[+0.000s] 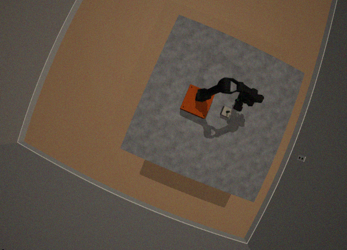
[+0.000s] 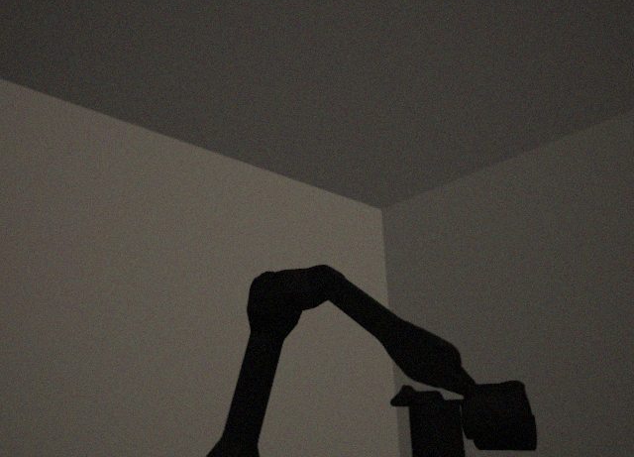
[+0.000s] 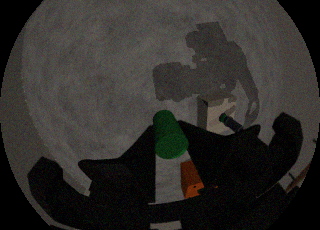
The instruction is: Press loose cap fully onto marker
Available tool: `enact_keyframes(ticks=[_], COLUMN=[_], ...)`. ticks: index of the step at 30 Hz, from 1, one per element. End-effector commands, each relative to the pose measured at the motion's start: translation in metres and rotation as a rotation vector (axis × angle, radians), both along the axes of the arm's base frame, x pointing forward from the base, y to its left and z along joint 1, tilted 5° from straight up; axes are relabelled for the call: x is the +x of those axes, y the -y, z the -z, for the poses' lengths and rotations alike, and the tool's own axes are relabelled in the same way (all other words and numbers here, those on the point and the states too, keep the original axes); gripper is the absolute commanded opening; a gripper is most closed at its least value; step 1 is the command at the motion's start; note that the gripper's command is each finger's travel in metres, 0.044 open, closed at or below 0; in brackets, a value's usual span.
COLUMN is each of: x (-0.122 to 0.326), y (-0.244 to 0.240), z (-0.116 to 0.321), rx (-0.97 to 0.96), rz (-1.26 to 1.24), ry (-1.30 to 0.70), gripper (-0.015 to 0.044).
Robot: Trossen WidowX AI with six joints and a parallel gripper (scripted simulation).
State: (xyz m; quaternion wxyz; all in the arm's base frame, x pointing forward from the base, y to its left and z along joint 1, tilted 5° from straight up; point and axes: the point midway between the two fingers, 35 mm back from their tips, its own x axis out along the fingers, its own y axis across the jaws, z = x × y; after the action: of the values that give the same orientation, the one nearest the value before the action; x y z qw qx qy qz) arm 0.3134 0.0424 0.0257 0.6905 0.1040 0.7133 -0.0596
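Note:
The green cap (image 3: 171, 144) is between the two black fingers of my gripper (image 3: 165, 126), which is shut on it. In the top view no green of the cap (image 1: 237, 100) shows beside the dark gripper. The cap is held above the table. The pale holder block (image 3: 213, 122) (image 1: 224, 111) stands on the table, to the right of the cap in the wrist view. The dark marker (image 3: 232, 123) (image 1: 227, 111) stands upright in it, with a green tip. The fingers do not show clearly in the top and exterior views.
The orange base plate (image 1: 190, 100) (image 3: 189, 179) of the arm is beyond the holder block, on its far side from the gripper. The grey mottled table top (image 1: 173, 62) (image 3: 90, 80) bears the arm's shadow. The exterior view shows only the arm (image 2: 358, 308) and bare walls.

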Motion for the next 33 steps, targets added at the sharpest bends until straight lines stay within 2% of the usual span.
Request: enact_keyframes(ticks=[1, 33], x=[-0.001, -0.053], y=[0.011, 0.109], z=[-0.008, -0.053], rx=[-0.003, -0.010], rz=[0.003, 0.000], ry=[0.015, 0.003], gripper=[0.0000, 0.0000])
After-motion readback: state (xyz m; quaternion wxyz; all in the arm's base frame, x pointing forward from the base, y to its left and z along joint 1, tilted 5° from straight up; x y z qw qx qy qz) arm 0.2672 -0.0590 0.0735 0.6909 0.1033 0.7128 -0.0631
